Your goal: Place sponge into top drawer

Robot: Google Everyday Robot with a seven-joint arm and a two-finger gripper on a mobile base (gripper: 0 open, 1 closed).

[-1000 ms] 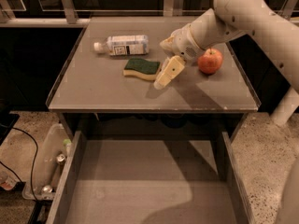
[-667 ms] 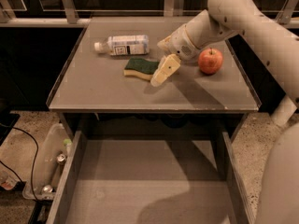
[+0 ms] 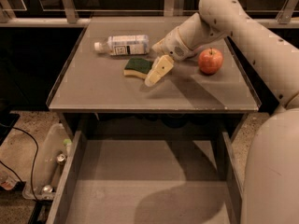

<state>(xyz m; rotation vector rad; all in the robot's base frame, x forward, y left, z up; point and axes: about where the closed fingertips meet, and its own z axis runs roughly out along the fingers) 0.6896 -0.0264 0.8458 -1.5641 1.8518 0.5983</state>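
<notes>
The sponge (image 3: 137, 67), dark green on top with a pale yellow base, lies flat on the grey tabletop (image 3: 103, 87) near its middle. My gripper (image 3: 157, 72) reaches in from the right on a cream arm and sits just right of the sponge, its fingers (image 3: 160, 69) pointing down-left beside the sponge's right end. The top drawer (image 3: 140, 190) is pulled open below the table's front edge, with a bare grey bottom.
A plastic bottle (image 3: 122, 45) lies on its side behind the sponge. A red apple (image 3: 210, 60) stands on the table to the right of my arm. A clear bin with cans (image 3: 49, 164) sits on the floor at the left.
My gripper has shifted slightly left and toward the sponge. The sponge, bottle and apple have not moved.
</notes>
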